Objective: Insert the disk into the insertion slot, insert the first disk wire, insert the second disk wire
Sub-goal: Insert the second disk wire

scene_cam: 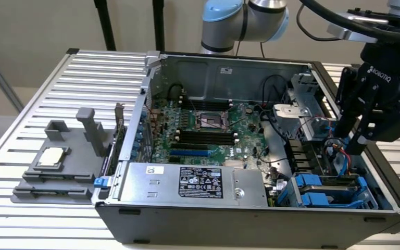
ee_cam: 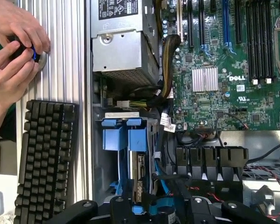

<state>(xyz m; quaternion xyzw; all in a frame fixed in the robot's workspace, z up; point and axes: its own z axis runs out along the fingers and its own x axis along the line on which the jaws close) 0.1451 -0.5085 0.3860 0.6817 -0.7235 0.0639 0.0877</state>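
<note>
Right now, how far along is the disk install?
Looks done: the disk sits in the insertion slot, blue carrier between the rails. In hand: the gripper hangs over that bay, next to loose blue and red wires; whether it holds one is unclear. Left: both wire insertions, as far as I can tell; the disk's connector end is partly hidden.

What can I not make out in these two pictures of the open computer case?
- Gripper: exterior view, whether it holds a wire; its dark tip merges with the cables behind.
- Disk: wrist view, its label and how deep it sits; blue carrier tabs and the gripper's body cover it.
- Hand: wrist view, the small dark item it grips; the hand covers most of it.
- Power supply: exterior view, label text too small.
</note>
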